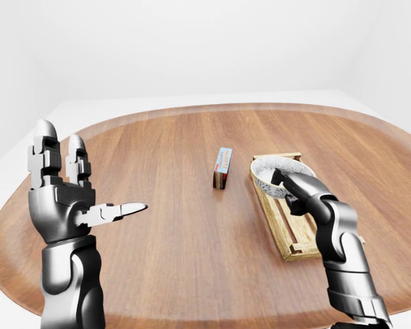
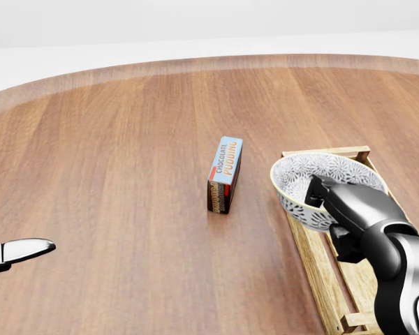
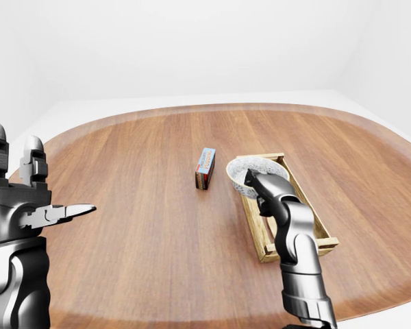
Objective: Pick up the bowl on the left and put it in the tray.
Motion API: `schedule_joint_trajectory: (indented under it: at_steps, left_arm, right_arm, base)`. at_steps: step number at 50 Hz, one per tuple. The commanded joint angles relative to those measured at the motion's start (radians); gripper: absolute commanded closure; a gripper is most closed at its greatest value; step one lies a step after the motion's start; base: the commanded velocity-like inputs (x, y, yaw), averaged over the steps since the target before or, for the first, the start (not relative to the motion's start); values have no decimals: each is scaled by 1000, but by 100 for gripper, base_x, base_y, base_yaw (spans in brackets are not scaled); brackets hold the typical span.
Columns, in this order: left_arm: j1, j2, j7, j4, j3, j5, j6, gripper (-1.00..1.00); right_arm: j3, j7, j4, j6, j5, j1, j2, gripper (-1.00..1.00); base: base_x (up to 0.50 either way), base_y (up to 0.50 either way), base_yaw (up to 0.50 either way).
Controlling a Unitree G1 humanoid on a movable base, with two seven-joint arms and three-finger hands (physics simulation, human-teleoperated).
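In the head view the white bowl (image 2: 298,174) with a dark floral pattern is tilted over the left rail of the wooden slatted tray (image 2: 327,152). My right hand (image 2: 324,196) is shut on the bowl's near rim, and its wrist hides the lower right part of the tray. I cannot tell whether the bowl touches the tray. My left hand (image 1: 82,185) is held upright at the left of the left-eye view, open and empty, far from the bowl. Only one of its fingers (image 2: 24,250) shows in the head view.
A chocolate pudding box (image 2: 225,174) stands on its edge just left of the tray. The round wooden table (image 1: 171,233) spreads wide around them, and its curved edge runs along the top of the head view. White walls and floor lie beyond.
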Motion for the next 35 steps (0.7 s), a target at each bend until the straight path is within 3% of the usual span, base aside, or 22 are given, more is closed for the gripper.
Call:
schedule_joint_trajectory:
  at_steps: [1, 35]
  left_arm:
    - [2, 0, -2, 0, 1, 0, 0, -100]
    - [1, -2, -6, 8, -2, 3, 0, -100]
  right_arm:
    - [-10, 0, -3, 0, 30, -20, -26, 100]
    - [-45, 0, 71, 0, 27, -70, -82, 100]
  base:
    - [0, 0, 0]
    - [0, 0, 0]
